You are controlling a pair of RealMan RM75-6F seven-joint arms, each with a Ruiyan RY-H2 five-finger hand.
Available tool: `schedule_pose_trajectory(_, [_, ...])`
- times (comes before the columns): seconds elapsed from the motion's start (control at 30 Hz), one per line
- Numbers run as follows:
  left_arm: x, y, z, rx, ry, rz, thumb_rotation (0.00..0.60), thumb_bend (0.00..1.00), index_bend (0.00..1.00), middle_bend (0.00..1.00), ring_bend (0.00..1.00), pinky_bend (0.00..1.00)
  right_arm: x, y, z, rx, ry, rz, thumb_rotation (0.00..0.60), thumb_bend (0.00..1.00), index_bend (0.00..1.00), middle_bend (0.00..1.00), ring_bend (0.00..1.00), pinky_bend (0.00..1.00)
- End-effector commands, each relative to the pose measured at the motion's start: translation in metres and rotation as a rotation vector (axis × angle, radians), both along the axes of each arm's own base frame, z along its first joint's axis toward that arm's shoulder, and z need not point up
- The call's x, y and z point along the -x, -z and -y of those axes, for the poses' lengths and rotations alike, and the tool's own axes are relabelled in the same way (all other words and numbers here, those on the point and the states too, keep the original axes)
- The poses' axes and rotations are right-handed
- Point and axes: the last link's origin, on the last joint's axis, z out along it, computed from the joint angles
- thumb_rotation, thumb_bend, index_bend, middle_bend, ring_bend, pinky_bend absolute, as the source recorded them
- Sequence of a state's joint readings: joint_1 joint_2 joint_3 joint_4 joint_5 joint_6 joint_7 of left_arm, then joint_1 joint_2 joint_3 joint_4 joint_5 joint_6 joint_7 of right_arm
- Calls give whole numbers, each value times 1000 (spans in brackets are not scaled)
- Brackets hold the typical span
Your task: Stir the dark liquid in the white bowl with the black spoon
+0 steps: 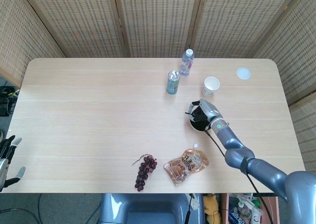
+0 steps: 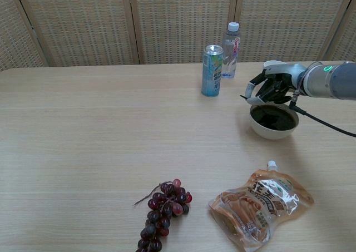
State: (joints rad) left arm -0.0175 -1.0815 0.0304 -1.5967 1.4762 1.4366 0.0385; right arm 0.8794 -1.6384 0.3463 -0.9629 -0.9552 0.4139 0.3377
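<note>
Here the surface (image 1: 98,115) carries everything, with the bowl (image 2: 272,122) of dark liquid as landmark. The right hand (image 2: 273,87) hovers over the bowl's far rim, fingers (image 2: 254,89) curled around the spoon (image 2: 245,98), which is mostly hidden. Nearer than the bowl lies a pouch (image 2: 260,201), with grapes (image 2: 165,206) to its left. Beyond the bowl stand a can (image 2: 212,70), bottle (image 2: 231,50) and cup (image 1: 211,86). The left hand (image 1: 7,157), fingers loosely spread, hangs far left.
</note>
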Motion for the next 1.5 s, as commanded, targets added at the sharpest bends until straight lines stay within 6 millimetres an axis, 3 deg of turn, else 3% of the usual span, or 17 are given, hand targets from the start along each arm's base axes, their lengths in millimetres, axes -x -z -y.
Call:
schedule_pose_trajectory(0.03, [0, 0, 1, 0, -1, -1, 600, 364, 0, 0, 0, 0, -4, 3, 1, -4, -5, 8, 600, 776, 701, 975, 1000, 1000])
schedule_pose_trajectory(0.5, [-2, 2, -3, 7, 16, 3, 600, 365, 0, 0, 0, 0, 10, -1, -19, -32, 11, 14, 600, 778, 702, 976, 1000, 1000])
schedule_pose_trajectory(0.7, [-2, 3, -4, 9, 12, 1, 600, 365, 0, 0, 0, 0, 19, -5, -11, -8, 31, -7, 600, 778, 708, 976, 1000, 1000])
schedule_pose_trajectory(1.0, [-2, 3, -2, 13, 4, -3, 600, 364, 0, 0, 0, 0, 13, 0, 0, -2, 23, -9, 600, 778, 708, 976, 1000, 1000])
schedule_pose_trajectory(1.2, [-2, 3, -2, 14, 4, -3, 600, 364, 0, 0, 0, 0, 8, 7, -8, -30, 7, 6, 600, 778, 708, 976, 1000, 1000])
schedule_pose_trajectory(1.5, [-3, 5, -5, 17, 14, 4, 600, 364, 0, 0, 0, 0, 18, 0, -19, -32, 10, 7, 600, 778, 708, 978, 1000, 1000])
